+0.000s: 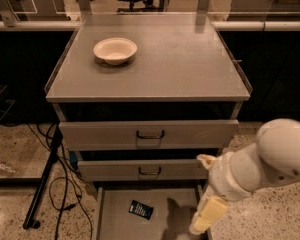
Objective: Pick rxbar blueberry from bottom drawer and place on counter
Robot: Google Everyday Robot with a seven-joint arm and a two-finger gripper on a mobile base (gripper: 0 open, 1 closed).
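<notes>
The rxbar blueberry [140, 209], a small dark flat wrapper with white lettering, lies on the grey floor of the open bottom drawer [119, 226], left of its middle. My gripper [206, 217] hangs at the end of the white arm over the drawer's right side, to the right of the bar and apart from it. The counter [180, 64] is the flat grey top of the cabinet.
A cream bowl [115, 50] sits on the counter's back left. Two upper drawers with dark handles [150, 134] are shut above the bottom drawer. A black stand and cables [47, 181] lie on the floor at the left.
</notes>
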